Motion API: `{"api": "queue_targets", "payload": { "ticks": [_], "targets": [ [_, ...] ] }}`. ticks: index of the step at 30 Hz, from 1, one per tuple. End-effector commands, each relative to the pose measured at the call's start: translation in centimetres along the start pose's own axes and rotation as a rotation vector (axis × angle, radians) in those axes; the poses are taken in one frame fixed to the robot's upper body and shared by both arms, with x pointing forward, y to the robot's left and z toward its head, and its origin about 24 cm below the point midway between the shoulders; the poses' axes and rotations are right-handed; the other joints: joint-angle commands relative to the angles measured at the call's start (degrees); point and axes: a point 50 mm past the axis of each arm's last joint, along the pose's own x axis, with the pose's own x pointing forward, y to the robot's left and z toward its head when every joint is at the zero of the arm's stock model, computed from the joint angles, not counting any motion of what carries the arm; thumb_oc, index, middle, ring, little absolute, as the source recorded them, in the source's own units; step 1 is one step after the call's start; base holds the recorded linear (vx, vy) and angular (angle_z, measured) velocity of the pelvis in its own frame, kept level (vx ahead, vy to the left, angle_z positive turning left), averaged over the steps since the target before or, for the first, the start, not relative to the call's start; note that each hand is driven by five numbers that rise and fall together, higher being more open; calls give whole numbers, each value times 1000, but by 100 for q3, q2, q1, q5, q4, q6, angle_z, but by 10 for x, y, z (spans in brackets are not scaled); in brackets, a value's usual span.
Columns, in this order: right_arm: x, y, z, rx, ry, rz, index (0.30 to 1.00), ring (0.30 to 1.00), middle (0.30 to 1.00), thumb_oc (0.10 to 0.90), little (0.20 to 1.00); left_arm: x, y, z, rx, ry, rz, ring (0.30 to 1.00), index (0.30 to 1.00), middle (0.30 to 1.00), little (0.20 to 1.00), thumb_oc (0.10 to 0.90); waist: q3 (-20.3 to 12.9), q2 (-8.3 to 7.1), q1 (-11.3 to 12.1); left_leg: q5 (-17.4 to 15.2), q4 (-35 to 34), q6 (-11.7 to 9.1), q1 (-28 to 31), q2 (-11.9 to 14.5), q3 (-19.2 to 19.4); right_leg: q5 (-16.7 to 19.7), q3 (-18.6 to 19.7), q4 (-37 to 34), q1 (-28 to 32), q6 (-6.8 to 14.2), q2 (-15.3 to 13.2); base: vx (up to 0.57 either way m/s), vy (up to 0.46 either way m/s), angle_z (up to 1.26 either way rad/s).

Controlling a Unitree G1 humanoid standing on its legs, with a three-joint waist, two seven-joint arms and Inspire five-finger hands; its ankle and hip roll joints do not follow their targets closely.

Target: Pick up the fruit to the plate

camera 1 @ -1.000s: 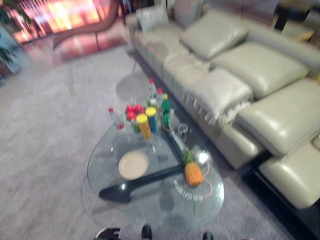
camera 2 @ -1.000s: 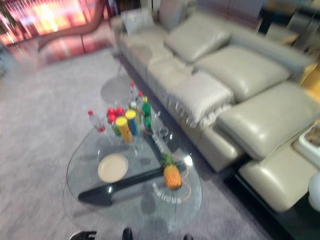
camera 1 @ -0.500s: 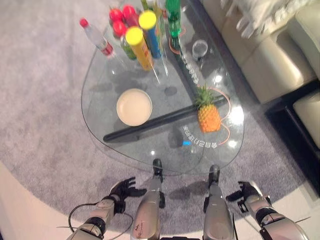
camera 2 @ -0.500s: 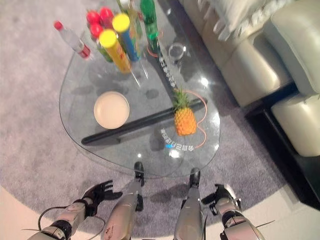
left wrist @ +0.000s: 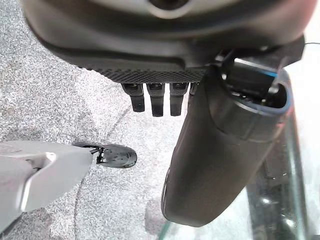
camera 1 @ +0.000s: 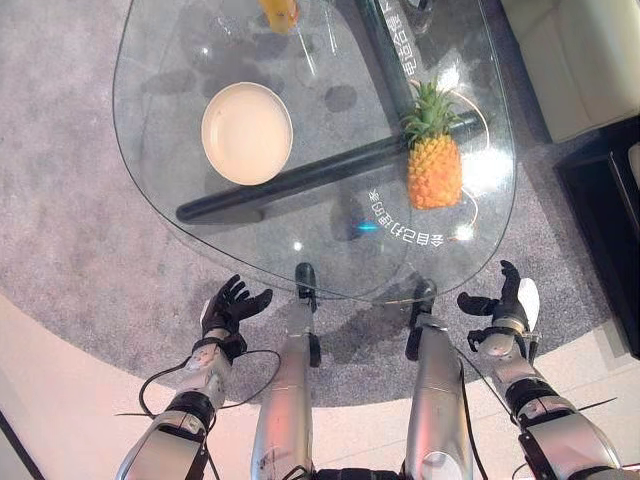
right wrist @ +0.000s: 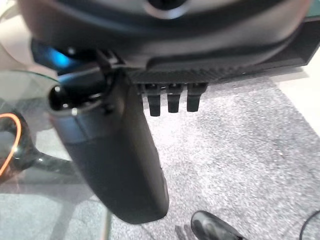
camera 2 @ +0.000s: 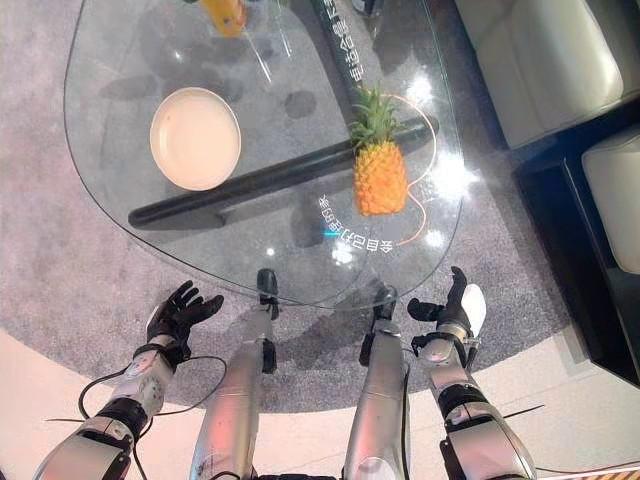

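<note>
1. The pineapple (camera 1: 435, 170) lies on its side on the glass surface (camera 1: 150, 150), its green crown pointing away from the robot, and neither hand touches it.
2. The cream plate (camera 1: 247, 133) lies flat on the same surface, well apart from the pineapple on the robot's left side of it, with nothing on it.
3. A dark bar (camera 1: 300, 180) under the glass runs slantwise between the plate and the pineapple, passing just behind the fruit.
4. An orange container (camera 1: 279, 12) stands at the far edge of the surface, beyond the plate.
5. The left hand (camera 1: 230, 305) hangs over the grey carpet (camera 1: 80, 260), nearer the robot than the pineapple and off the surface's near rim; its fingers are spread and relaxed and hold nothing.
6. The right hand (camera 1: 505, 300) hangs likewise over the carpet, nearer the robot than the pineapple and slightly to its right; its fingers are straight, its thumb stands out, and it holds nothing.
7. A pale sofa (camera 1: 570, 50) stands to the right of the pineapple, beyond the surface's edge.
</note>
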Motion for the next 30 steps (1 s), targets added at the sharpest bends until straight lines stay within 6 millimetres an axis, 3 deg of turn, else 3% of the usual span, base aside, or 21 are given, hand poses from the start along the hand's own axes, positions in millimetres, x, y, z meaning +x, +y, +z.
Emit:
{"api": "queue_targets", "payload": {
  "ticks": [1, 16, 19, 21, 24, 26, 30],
  "targets": [
    [2, -24, -13, 7, 6, -121, 900, 900, 900, 800, 900, 0, 22, 17, -51, -94, 127, 900, 900, 900, 900, 800, -39, -113, 37, -922, 1279, 96, -451, -131, 0, 573, -45, -447, -226, -75, 344, -25, -7, -9],
    [12, -30, 12, 33, -75, -175, 900, 900, 900, 800, 900, 2, 22, 24, -42, -118, 145, 900, 900, 900, 900, 800, -39, -129, 105, -877, 1276, 30, -727, -110, -70, 629, -119, -493, -497, -105, 353, -6, -2, -3],
    [17, -47, 7, 110, -9, -291, 900, 900, 900, 800, 900, 2, 21, 22, -40, -110, 137, 900, 900, 900, 900, 800, -39, -126, 123, -880, 1283, 29, -717, -116, -96, 650, -131, -516, -477, -103, 346, 0, 0, 0],
    [23, -69, 4, 230, 47, -426, 900, 900, 900, 800, 900, 1, 20, 18, -25, -107, 128, 900, 900, 900, 900, 800, -39, -115, 146, -891, 1259, 28, -668, -110, -89, 677, -156, -575, -412, -87, 335, 0, 0, 0],
    [31, -92, 21, 356, 27, -567, 900, 900, 900, 800, 900, 1, 21, 19, -21, -107, 127, 900, 900, 900, 900, 800, -39, -122, 179, -890, 1222, 30, -641, -110, -91, 718, -202, -635, -368, -77, 316, -3, -10, 0],
    [36, -114, 48, 482, -40, -708, 900, 900, 900, 800, 900, -1, 19, 18, -8, -107, 119, 900, 900, 900, 900, 800, -39, -141, 209, -877, 1161, 27, -609, -112, -107, 759, -246, -705, -319, -67, 296, -6, -16, 0],
    [32, -127, 85, 591, -168, -827, 900, 900, 900, 800, 900, -1, 19, 18, -6, -106, 122, 900, 900, 900, 900, 800, -39, -175, 216, -835, 1057, 26, -557, -126, -97, 806, -295, -783, -277, -54, 285, 0, 0, 0]
  ]
}}
